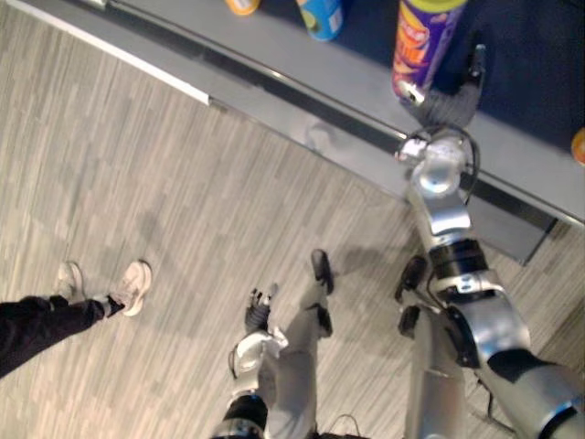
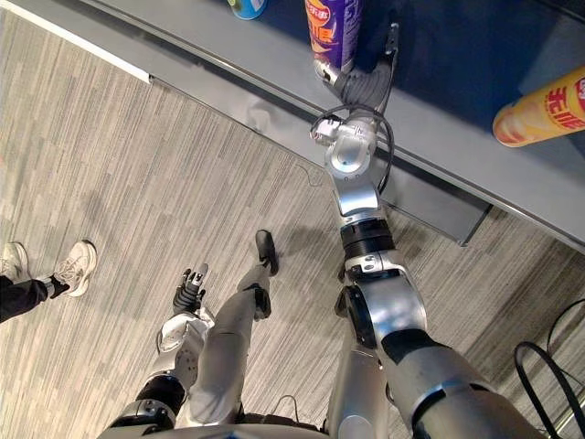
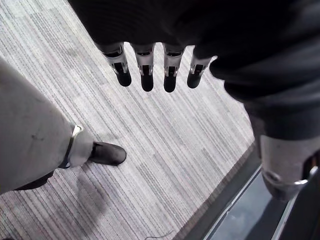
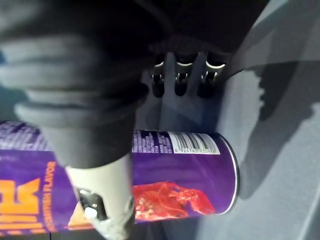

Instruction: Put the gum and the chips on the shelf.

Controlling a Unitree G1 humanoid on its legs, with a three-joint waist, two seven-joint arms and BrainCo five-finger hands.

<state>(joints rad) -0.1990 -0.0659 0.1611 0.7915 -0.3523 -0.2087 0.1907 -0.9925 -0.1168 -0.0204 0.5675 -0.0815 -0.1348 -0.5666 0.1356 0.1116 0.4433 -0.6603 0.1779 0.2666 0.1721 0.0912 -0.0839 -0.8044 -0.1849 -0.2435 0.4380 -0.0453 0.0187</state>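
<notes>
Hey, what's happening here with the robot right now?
The robot's right hand is at a purple chips can standing upright on the grey shelf, thumb across its front, fingers straight behind it. Its left hand hangs open near the floor, holding nothing. A person's shoes show off to the left.

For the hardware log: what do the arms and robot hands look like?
Left arm and right arm: silver-grey rounded shells, each with a black band. Left robot hand and right robot hand: silver fingers with dark tips, dark ribbed cover over back and wrist.
</notes>
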